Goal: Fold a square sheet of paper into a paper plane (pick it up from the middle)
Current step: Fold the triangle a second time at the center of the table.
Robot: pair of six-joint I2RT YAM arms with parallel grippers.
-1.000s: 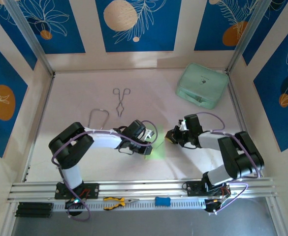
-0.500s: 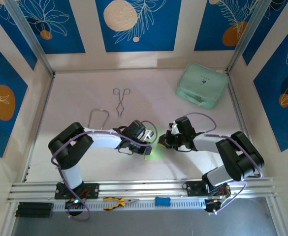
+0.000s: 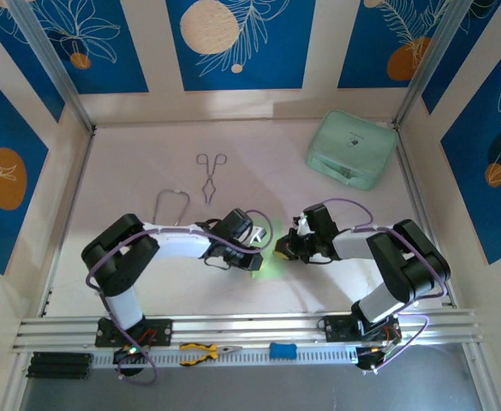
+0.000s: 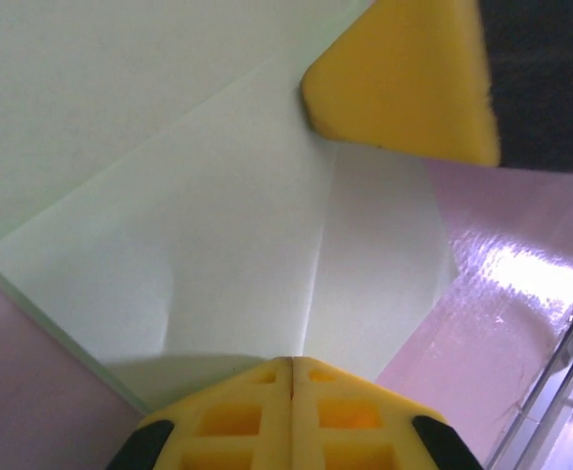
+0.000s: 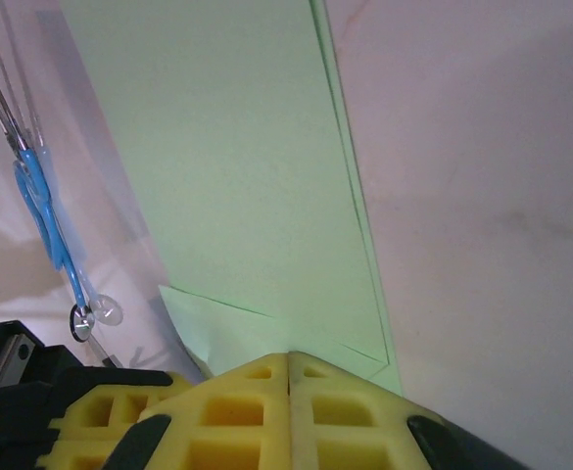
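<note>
Both arms meet at lower centre of the overhead view. Your left pincer (image 3: 259, 247) and right pincer (image 3: 286, 248) each have their fingers pressed together, tips down on the square sheet of paper (image 3: 269, 262), which lies partly folded on the surface (image 3: 147, 171) between them. In the right wrist view its long folded edge runs from bottom centre toward upper left, straight away from that pincer. Both arms look equally near.

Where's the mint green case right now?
Top view: the mint green case sits in the far right corner of the table, right of the metal tongs.
</note>
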